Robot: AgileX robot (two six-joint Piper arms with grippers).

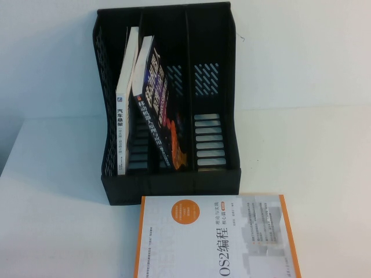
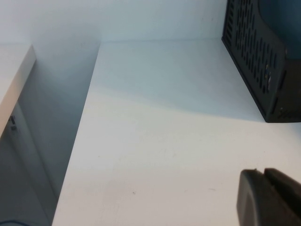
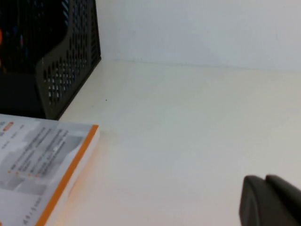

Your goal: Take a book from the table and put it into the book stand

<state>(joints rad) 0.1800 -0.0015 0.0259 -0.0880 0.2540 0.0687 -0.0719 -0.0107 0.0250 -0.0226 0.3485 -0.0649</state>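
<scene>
A: Start big. The counter (image 1: 52, 202) is a plain white top running right up to a pale wall, and the left wrist view shows its edge dropping off into a gap beside another light surface.

B: Next down, the black book stand (image 1: 223, 174), three compartments, tall back, slotted sides. Where's the book?

A: The book (image 1: 126, 101) stands on end in the stand's left compartment, white spine facing the camera. Its long axis runs up and down, the top tipped toward the right. Just beside it in the middle compartment a dark book (image 1: 155, 110) tilts the opposite way.

B: And the orange-edged book (image 1: 217, 240)?

A: Flat on the counter right in front of the stand, long axis running left to right, its near side cut off by the frame.

B: Pincers?

A: Neither shows from above. The left pincer (image 2: 266, 197) hangs over bare counter left of the stand, fingers closed together. The right pincer (image 3: 268, 200) hovers over bare counter right of the orange-edged book, likewise pressed together, holding nothing.
</scene>
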